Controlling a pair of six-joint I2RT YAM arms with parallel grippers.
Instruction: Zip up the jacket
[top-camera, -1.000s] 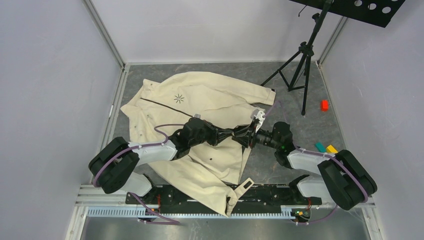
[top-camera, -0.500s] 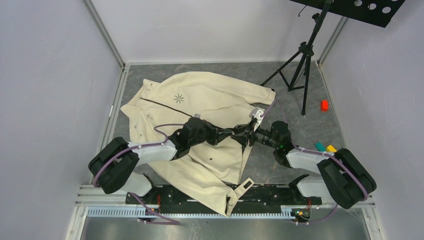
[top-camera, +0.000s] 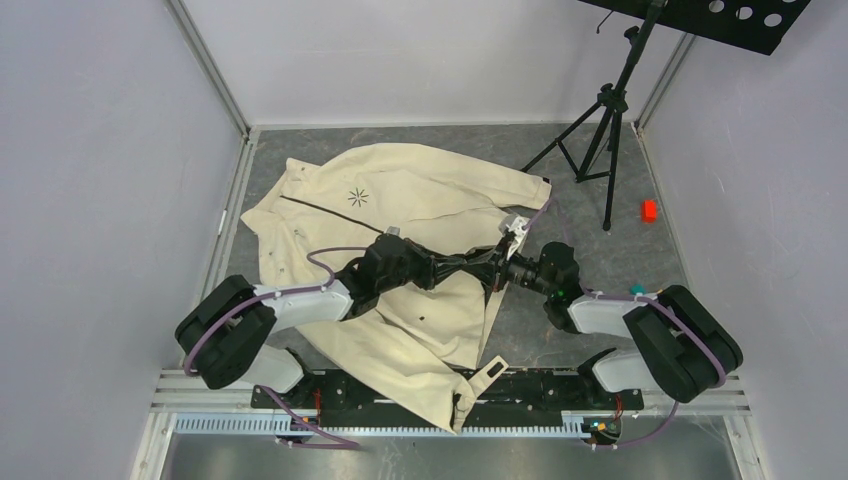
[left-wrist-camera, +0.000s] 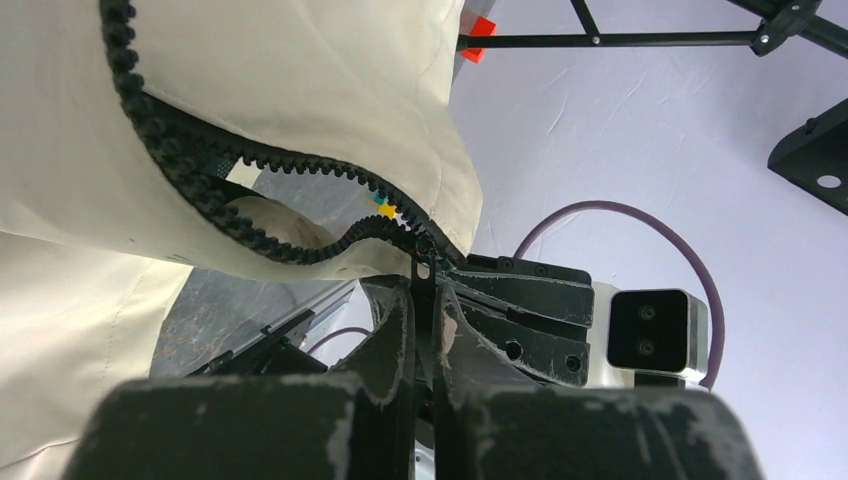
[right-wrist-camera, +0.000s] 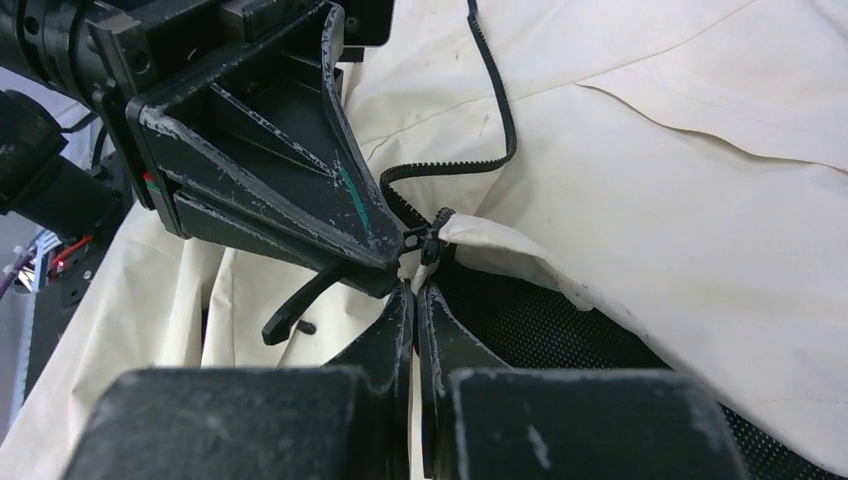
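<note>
Far right on the desk (top-camera: 610, 265) stands a black tripod (top-camera: 610, 110), w/ a red block (top-camera: 649, 210) near its foot. A teal block (top-camera: 636, 289) sits half hidden behind the right arm. Neither block touches the jacket (top-camera: 420, 195).

The cream jacket lies spread over the desk's middle, collar at the far left, a sleeve draped over the near edge (dark mesh lining shows under the lifted flap in the right wrist view).

Both arms stretch low and inward over the cloth and meet nose to nose near the jacket's right edge, so each blocks part of the other's view. The left pincer (left-wrist-camera: 424, 320) is clamped on the zip pull (left-wrist-camera: 424, 275), w/ the slider (right-wrist-camera: 432, 240) right at its tips. The right pincer (right-wrist-camera: 415, 292) has its fingers pressed together, tips at the hem just under the slider; whether cloth is nipped btwn them, can't tell. The zip teeth (left-wrist-camera: 260, 165) gape apart beyond the slider.
</note>
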